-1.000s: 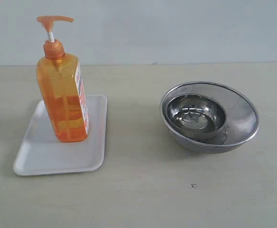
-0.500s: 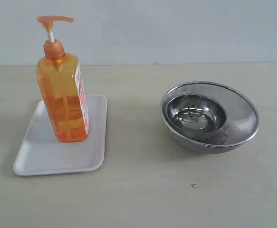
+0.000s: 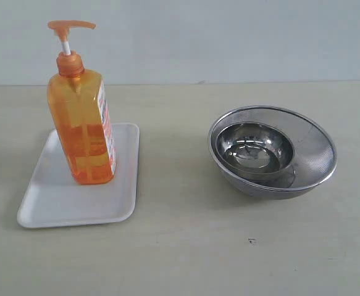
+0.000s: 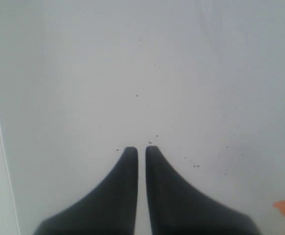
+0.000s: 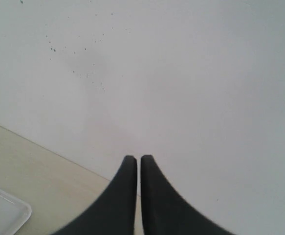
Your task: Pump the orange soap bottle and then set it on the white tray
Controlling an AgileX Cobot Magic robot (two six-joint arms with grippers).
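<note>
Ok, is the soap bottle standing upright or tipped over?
Upright: the bottle stands on its base on the tray, leaning on nothing.

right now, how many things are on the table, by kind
soap bottles: 1 (orange soap bottle)
trays: 1 (white tray, under the bottle)
steel bowls: 2 (small steel bowl sitting inside the larger mesh bowl)
total: 4
</note>
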